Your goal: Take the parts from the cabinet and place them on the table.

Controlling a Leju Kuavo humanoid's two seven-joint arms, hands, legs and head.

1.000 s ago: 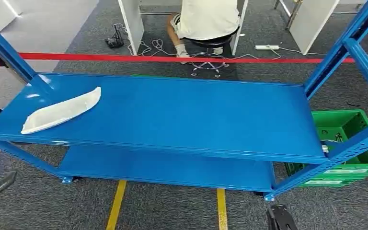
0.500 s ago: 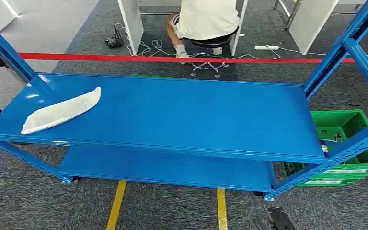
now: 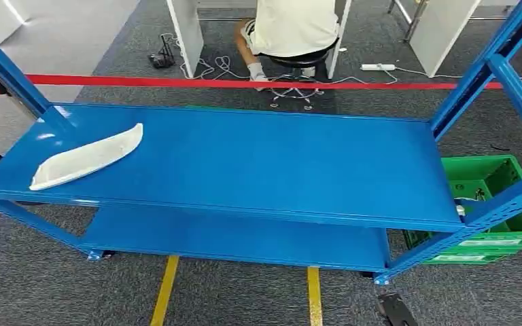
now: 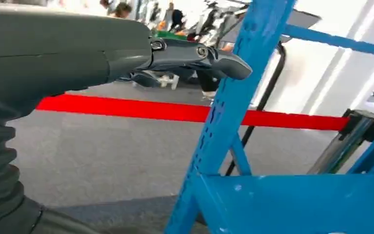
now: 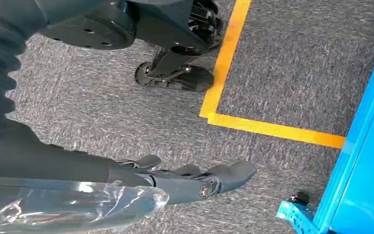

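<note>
While the white part (image 3: pixel 87 157) lies on the blue shelf (image 3: pixel 258 163), left hand (image 4: pixel 126 53) hangs unclasped; right hand (image 5: pixel 175 183) is open and empty.

A cordoned-off robot test area in an office-like hall: a blue steel shelving rack (image 3: pixel 245 163) stands on grey carpet (image 3: pixel 47 292) marked with yellow floor tape (image 3: pixel 165 290), behind a red barrier belt (image 3: pixel 177 82), as a person (image 3: pixel 296 27) sits among cables (image 3: pixel 217 66).

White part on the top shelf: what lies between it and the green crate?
In the head view, only bare blue shelf lies between the white part and the green crate.
</note>
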